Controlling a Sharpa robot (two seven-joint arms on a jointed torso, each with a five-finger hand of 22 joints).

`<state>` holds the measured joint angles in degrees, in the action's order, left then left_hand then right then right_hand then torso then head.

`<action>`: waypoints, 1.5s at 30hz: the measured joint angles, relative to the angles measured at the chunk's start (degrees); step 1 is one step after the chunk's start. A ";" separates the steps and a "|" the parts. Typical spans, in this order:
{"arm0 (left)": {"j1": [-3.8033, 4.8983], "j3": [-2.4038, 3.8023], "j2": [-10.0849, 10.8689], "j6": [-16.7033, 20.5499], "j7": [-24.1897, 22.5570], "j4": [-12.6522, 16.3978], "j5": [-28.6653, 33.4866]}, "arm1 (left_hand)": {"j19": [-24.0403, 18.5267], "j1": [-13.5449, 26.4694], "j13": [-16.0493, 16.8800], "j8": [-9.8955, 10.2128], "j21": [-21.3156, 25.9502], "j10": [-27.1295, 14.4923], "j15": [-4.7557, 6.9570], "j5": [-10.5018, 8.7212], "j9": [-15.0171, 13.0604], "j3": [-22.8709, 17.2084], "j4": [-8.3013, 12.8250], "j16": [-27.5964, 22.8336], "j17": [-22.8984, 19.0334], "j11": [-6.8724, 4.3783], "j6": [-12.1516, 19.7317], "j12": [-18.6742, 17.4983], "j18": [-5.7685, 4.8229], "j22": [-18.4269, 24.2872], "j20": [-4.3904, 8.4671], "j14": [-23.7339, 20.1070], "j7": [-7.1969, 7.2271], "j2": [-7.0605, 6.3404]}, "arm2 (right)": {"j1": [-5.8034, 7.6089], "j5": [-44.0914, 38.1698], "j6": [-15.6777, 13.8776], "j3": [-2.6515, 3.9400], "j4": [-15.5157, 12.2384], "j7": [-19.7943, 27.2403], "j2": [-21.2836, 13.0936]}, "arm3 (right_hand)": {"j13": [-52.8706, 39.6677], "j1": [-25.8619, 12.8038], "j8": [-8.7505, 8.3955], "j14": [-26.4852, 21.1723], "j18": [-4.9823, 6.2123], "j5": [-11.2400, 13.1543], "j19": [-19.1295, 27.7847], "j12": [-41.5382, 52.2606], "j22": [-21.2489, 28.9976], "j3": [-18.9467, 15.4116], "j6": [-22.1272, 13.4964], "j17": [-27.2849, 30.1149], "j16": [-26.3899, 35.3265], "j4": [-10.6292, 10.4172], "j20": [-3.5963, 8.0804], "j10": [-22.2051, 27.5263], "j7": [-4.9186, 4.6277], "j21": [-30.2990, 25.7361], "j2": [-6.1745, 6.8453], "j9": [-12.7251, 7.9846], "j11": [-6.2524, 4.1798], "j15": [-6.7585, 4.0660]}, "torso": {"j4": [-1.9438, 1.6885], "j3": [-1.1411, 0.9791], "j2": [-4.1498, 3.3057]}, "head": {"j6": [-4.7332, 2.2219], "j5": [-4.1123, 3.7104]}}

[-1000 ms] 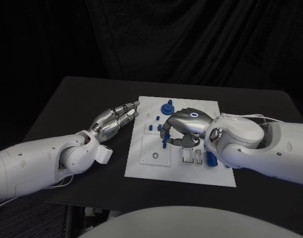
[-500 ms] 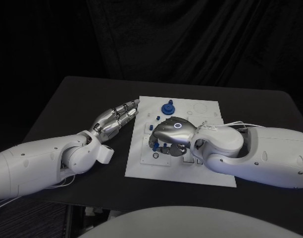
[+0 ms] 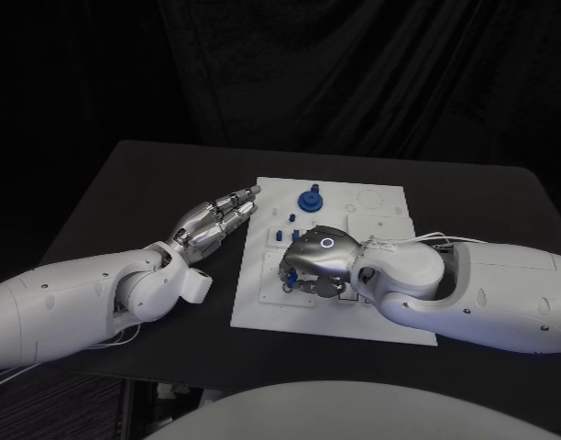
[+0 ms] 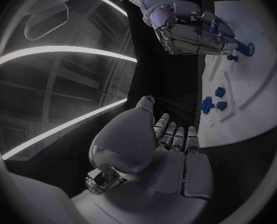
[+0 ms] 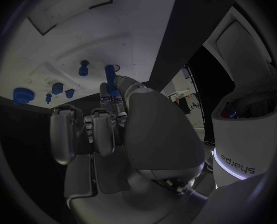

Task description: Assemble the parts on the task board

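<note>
The right hand [image 3: 318, 263] hovers over the white task board [image 3: 379, 203], pinching one long blue peg [image 5: 110, 79] between its fingertips. At the hand's 12 o'clock, one round blue part [image 3: 310, 199] stands on the board; two small blue pieces [image 3: 280, 236] sit nearer. The left hand [image 3: 214, 218] is held above the black table [image 3: 136, 183] at 9 o'clock, fingers together, holding nothing.

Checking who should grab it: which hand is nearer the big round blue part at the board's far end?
Left, marginally. The left hand lies off the task board's edge, fingertips pointing toward the round blue part; the right hand works mid-board, nearer the robot.
</note>
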<state>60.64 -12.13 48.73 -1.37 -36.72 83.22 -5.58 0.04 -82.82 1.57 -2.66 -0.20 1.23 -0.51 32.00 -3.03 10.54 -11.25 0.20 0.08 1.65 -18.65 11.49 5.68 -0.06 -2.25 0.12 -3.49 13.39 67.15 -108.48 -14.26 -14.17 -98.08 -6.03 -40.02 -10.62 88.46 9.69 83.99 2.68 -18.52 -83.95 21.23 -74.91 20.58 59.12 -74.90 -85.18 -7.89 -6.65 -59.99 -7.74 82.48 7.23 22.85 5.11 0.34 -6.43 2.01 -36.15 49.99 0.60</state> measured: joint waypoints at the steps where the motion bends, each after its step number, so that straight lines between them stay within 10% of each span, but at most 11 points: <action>1: 0.00 0.00 0.00 0.00 0.00 -0.01 0.00 | 0.00 0.00 0.00 0.00 0.00 0.00 0.00 0.40 0.00 -0.08 0.37 0.00 0.00 0.00 0.00 0.00 0.00 0.00 0.00 0.00 0.00 0.00 | -0.03 -0.08 0.00 0.04 0.01 -0.01 0.00 | 0.00 -0.45 -0.03 0.00 0.01 0.42 0.00 0.00 0.00 0.00 0.00 0.00 0.00 0.00 0.00 -0.02 0.00 0.00 0.14 0.02 -0.02 0.00 | 0.00 0.00 0.00 | 0.00 -0.13; 45: -0.26 0.00 -0.48 -1.46 1.23 0.59 0.01 | -0.10 0.00 0.09 -1.12 0.00 -0.13 -1.89 1.24 -0.34 -1.97 3.68 0.00 -0.02 1.51 -1.84 0.88 0.99 -0.03 -3.61 -0.23 -1.02 0.00 | -1.45 1.66 -1.03 0.07 1.23 -0.18 1.60 | -0.56 -1.57 -0.63 0.00 0.00 2.41 0.31 -0.46 -0.02 0.46 -0.01 -0.04 1.74 0.16 0.31 -1.16 0.00 -2.91 0.09 0.41 -0.90 0.00 | 0.09 -0.04 0.11 | 0.00 -0.21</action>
<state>60.38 -12.13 48.25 -2.83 -35.49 83.81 -5.57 -0.06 -82.82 1.66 -3.78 -0.20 1.10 -2.39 33.24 -3.37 8.57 -7.57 0.21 0.05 3.16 -20.49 12.37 6.67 -0.08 -5.86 -0.11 -4.51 13.39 65.71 -106.82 -15.30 -14.10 -96.84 -6.21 -38.42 -11.18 86.89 9.05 83.99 2.68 -16.10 -83.64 20.77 -74.93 21.04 59.11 -74.94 -83.44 -7.73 -6.34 -61.15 -7.74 79.58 7.32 23.26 4.21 0.35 -6.34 1.96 -36.04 49.99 0.38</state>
